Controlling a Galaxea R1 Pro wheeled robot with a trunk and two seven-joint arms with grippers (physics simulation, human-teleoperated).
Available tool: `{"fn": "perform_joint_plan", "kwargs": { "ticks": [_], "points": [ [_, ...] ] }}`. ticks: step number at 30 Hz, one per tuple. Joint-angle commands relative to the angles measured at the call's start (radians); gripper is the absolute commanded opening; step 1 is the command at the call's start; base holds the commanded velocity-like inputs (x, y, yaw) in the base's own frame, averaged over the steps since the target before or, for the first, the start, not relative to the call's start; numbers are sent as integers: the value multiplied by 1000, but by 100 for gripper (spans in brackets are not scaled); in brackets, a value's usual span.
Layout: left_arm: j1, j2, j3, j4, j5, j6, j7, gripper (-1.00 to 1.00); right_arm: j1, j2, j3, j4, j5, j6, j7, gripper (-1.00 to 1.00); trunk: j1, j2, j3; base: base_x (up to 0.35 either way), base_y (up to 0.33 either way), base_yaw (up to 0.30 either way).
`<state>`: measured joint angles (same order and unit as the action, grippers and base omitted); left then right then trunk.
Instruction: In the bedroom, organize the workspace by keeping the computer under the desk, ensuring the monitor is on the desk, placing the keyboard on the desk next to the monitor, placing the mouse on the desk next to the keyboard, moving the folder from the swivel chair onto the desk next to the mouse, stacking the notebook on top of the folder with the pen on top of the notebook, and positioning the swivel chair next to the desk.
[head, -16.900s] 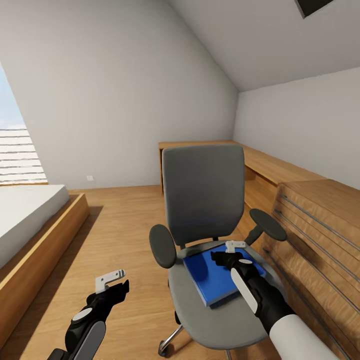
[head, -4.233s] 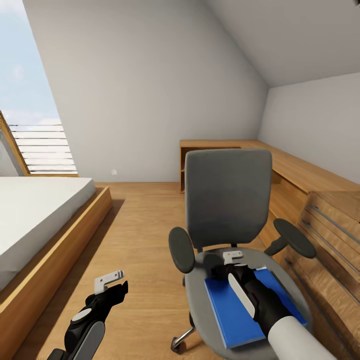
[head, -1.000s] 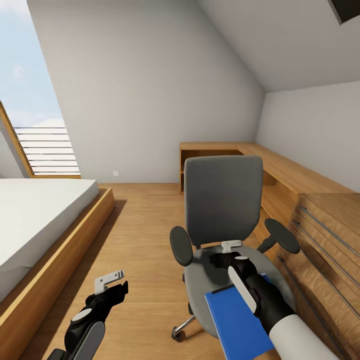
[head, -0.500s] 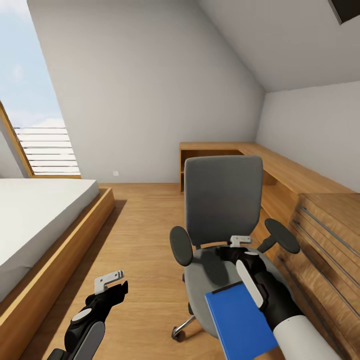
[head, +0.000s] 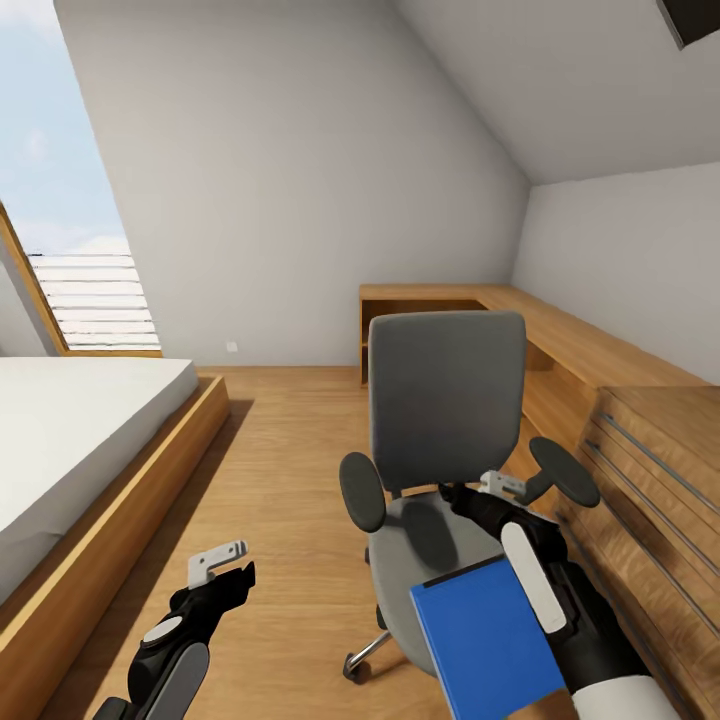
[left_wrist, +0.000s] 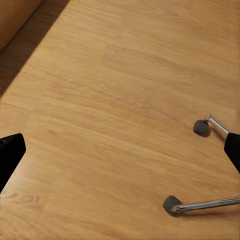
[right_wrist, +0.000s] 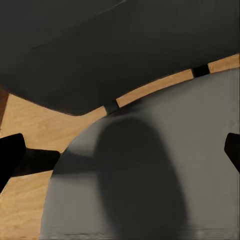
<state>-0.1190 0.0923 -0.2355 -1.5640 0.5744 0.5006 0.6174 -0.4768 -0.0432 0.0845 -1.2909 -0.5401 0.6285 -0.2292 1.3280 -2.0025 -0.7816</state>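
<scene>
Folder (head: 485, 640) cut by bottom edge, right side behind right arm (head: 560, 610).

The grey-seated swivel chair (head: 445, 420) stood between the wooden-framed bed (head: 85, 450) at left and the low wooden shelf unit (head: 620, 400) at right; the flat blue folder (head: 485, 640) overhung its seat's front edge.

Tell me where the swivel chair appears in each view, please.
Head view: swivel chair right of centre, in front of the robot.
Left wrist view: its chrome legs and casters, standing on the floor.
Right wrist view: its grey seat and back, close up.
Shared landmark: wood floor.
</scene>
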Motion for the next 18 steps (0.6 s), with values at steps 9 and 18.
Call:
{"fn": "perform_joint_plan", "kwargs": {
  "ticks": [9, 18],
  "points": [
    [-1, 1, -2, -2, 10, 1, 10, 100, 3, 0, -63, 0, -31, 3, -9, 100, 0, 0, 4, -30, 45, -180],
    [-1, 0, -4, -2, 10, 1, 10, 100, 3, 0, -69, 2, -32, 3, -9, 100, 0, 0, 8, -179, 255, -273]
  ]
}}
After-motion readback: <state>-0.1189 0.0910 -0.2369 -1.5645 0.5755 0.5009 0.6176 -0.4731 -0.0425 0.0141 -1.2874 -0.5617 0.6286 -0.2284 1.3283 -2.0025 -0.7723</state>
